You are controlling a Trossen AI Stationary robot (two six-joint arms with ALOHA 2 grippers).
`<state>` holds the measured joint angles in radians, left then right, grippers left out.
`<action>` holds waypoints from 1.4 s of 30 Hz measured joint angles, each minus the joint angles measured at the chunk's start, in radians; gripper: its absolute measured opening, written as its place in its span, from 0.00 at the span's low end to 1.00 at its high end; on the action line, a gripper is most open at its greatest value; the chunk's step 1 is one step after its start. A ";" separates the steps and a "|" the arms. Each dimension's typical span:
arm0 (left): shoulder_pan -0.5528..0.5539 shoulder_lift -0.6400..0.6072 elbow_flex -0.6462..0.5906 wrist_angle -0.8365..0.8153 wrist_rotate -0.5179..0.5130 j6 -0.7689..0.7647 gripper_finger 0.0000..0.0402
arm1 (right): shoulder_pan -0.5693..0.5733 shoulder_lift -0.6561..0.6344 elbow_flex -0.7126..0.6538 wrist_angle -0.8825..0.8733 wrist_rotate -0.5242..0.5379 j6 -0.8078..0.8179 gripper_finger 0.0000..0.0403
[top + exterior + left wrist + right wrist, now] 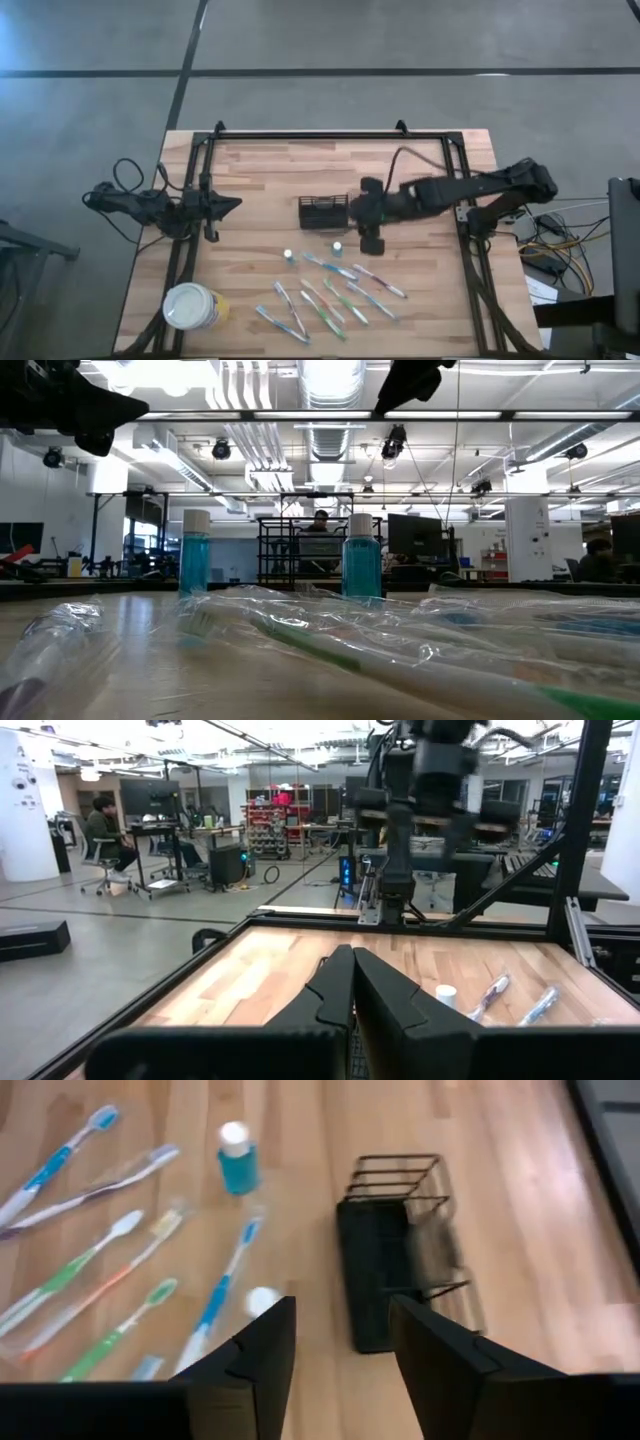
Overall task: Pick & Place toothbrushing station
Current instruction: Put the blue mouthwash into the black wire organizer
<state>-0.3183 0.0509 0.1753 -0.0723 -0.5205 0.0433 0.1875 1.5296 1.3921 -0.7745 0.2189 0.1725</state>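
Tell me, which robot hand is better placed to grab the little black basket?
Probably the right hand: it hangs open beside the black basket mid-table. The left hand is shut and waits farther away, near the table's left side.

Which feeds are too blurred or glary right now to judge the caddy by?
Right wrist view: the caddy is motion-smeared, though the open right gripper reads clearly. Low view: wrapped toothbrushes up close are out of focus and ceiling lights glare, and I can't pick the caddy out. High view: evenly lit, caddy sharpest there.
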 joint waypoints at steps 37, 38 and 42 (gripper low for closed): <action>0.000 0.000 0.000 -0.018 0.000 -0.077 0.03 | 0.037 0.482 0.313 -0.249 -0.062 0.084 0.47; 0.000 0.000 0.000 -0.018 0.000 -0.077 0.03 | 0.034 0.481 0.313 -0.241 -0.061 0.091 0.47; 0.000 0.000 0.000 -0.018 0.000 -0.078 0.03 | 0.033 0.478 0.310 -0.227 -0.061 0.101 0.47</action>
<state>-0.3187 0.0513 0.1753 -0.0906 -0.5203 -0.0345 0.2207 2.0073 1.7023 -1.0019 0.1577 0.2735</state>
